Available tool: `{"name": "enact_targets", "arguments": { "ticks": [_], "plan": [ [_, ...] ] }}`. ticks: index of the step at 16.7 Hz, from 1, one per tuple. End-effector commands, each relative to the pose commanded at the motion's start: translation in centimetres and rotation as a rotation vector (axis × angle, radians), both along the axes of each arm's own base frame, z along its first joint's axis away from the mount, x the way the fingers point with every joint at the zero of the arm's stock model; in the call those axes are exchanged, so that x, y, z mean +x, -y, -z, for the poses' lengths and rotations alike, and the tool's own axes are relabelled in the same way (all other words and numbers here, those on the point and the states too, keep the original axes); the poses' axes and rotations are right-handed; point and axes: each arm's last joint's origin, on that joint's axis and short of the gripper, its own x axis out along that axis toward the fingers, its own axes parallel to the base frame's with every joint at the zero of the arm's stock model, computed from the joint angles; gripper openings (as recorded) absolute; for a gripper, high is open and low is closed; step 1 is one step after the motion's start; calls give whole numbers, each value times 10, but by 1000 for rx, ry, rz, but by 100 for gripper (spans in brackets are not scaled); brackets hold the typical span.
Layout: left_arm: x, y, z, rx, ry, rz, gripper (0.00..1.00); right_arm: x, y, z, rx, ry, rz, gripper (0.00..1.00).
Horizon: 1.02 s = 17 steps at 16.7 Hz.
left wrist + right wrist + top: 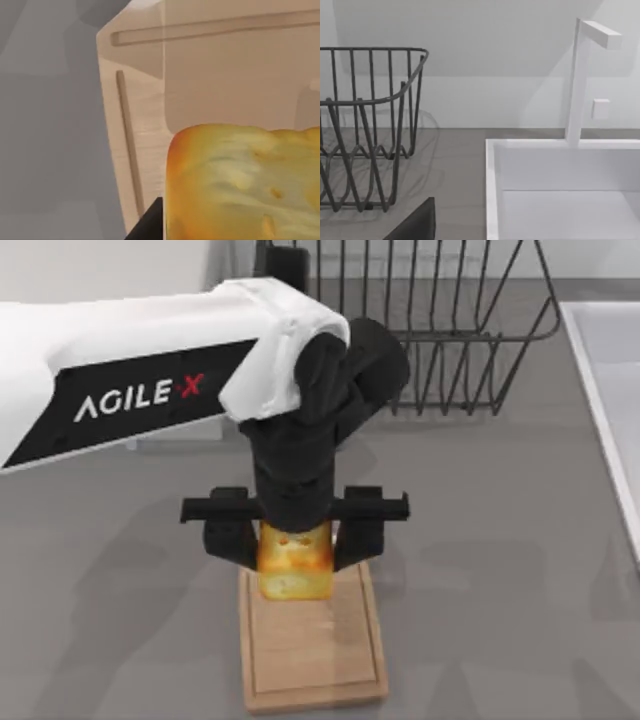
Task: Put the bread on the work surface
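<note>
Where the plain grey countertop (520, 570) runs back to a dark wire rack (450, 330) and a white sink (560, 190), the rectangular light-wood cutting board (315, 655) lies near the front. Over its far end sits the small golden-yellow chunk of bread (293, 562), patched orange-brown. The left gripper (293, 540) has its black fingers closed against the chunk's two sides.

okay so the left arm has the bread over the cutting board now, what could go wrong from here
1. The bread sits between the fingers of the left gripper over the far end of the cutting board, near its edge; released there, it might tip off onto the grey countertop.
2. Whether the bread touches the board can't be told; dropped from above, it could bounce or roll.
3. Lifting away, a finger could drag the bread along.
</note>
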Motion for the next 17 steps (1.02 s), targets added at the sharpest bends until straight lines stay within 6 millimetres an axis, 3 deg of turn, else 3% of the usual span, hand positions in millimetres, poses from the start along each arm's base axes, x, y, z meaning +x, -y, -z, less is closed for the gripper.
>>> {"name": "enact_targets", "arguments": {
  "ticks": [8, 17],
  "plan": [
    [-3, 5, 1, -3, 4, -2, 0, 0, 0, 0, 0, 0, 0, 100],
    [-3, 6, 35, -15, 17, -3, 0, 0, 0, 0, 0, 0, 0, 100]
  ]
}}
